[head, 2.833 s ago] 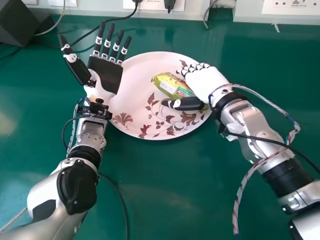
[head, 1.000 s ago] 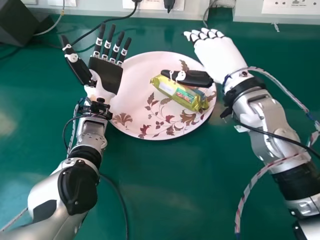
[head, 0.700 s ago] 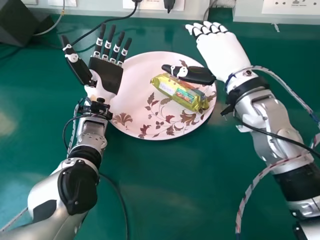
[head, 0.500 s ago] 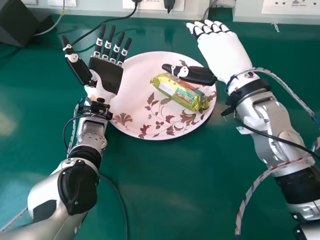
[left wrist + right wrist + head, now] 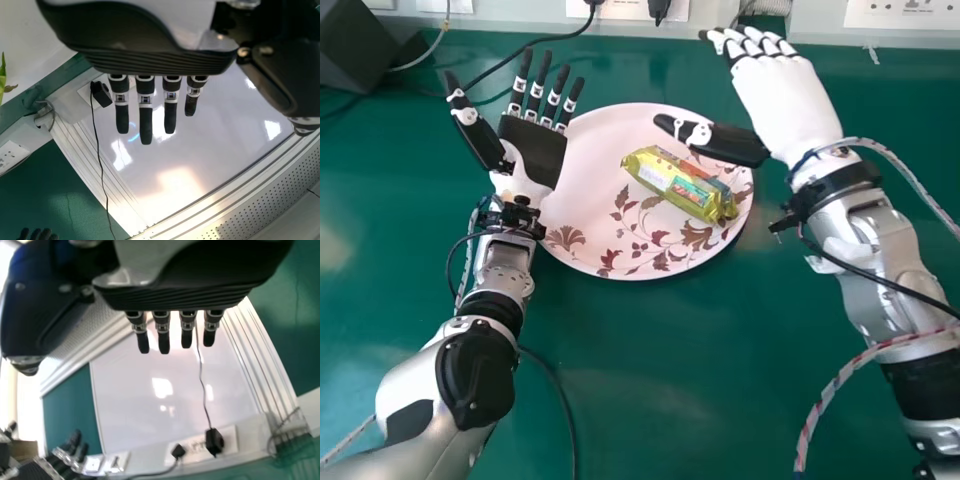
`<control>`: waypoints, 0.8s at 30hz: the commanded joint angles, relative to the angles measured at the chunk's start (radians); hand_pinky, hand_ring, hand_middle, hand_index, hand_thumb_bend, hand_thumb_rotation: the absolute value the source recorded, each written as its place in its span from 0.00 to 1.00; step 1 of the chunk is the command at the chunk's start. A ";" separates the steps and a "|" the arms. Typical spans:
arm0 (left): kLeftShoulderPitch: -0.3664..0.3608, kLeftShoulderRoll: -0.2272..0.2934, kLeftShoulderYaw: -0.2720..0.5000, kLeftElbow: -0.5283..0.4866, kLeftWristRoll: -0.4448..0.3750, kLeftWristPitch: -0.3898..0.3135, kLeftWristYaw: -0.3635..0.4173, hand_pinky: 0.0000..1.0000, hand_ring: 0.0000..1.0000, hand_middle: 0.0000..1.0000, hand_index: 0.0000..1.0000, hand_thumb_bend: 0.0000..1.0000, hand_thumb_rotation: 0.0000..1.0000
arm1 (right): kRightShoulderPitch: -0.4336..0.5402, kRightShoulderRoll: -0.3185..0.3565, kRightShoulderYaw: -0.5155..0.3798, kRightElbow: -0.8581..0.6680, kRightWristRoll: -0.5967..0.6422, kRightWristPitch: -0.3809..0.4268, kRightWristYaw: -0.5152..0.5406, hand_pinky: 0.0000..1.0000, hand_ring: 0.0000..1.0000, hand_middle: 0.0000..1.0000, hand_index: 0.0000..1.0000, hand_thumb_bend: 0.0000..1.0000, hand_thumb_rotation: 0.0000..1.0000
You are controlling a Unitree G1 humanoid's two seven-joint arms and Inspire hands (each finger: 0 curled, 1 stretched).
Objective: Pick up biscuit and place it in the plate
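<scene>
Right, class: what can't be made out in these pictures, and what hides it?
- Head view: what is inside the wrapper, covered by it.
- Head view: the plate under the wrapper, hidden by it.
- Head view: the palm of the right robot hand, turned away.
- Head view: rest of the black box, cut off by left edge.

Green table, patterned plate
</scene>
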 commanded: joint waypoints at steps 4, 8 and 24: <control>0.036 -0.013 0.000 0.013 -0.003 0.018 0.000 0.79 0.80 0.88 1.00 0.94 0.71 | 0.039 -0.020 -0.037 -0.013 0.050 -0.069 -0.034 1.00 1.00 1.00 1.00 1.00 1.00; 0.038 -0.012 -0.008 0.014 0.005 0.021 0.001 0.78 0.80 0.87 1.00 0.93 0.71 | 0.061 -0.021 -0.066 -0.016 0.100 -0.114 -0.040 1.00 1.00 1.00 1.00 1.00 1.00; 0.061 0.016 -0.006 0.021 0.012 0.052 -0.007 0.63 0.80 0.91 1.00 0.86 0.62 | 0.131 -0.007 -0.193 -0.036 0.440 -0.220 0.051 0.77 0.90 0.93 1.00 0.92 0.89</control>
